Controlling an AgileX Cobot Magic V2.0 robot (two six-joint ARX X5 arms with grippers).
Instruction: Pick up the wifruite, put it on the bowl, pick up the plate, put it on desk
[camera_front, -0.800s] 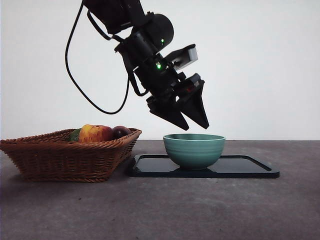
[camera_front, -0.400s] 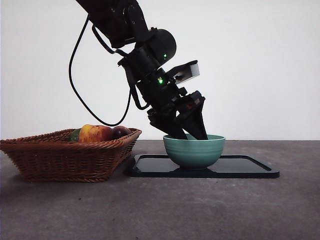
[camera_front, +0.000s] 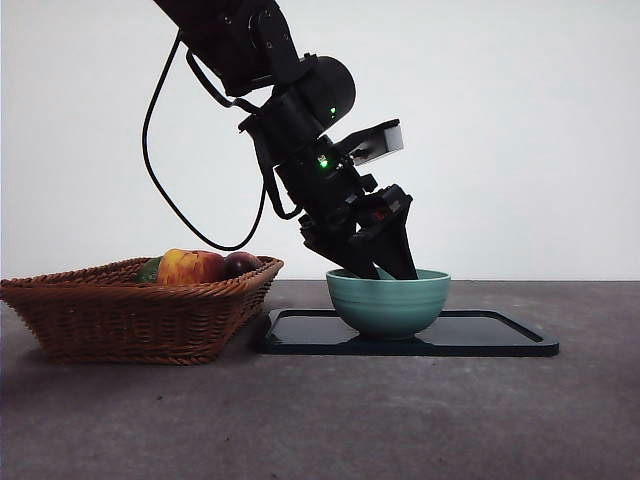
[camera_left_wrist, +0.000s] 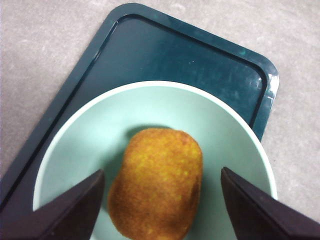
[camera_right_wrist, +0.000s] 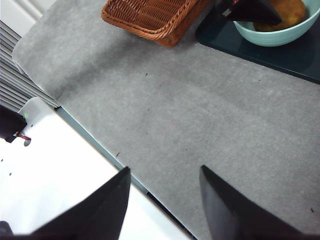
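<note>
Now wifruite (camera_left_wrist: 156, 182) lying in bowl (camera_left_wrist: 227, 135), left hand (camera_left_wrist: 160, 212) released around it

bowl (camera_front: 388, 301) wall hides the wifruite (camera_left_wrist: 156, 182) in front view; left pincer (camera_front: 383, 268) tips seem sunk behind the rim.

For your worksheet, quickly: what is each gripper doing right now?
Left gripper: open, jaws either side of the wifruite lying in the bowl.
Right gripper: open, holding nothing, above the desk.
</note>
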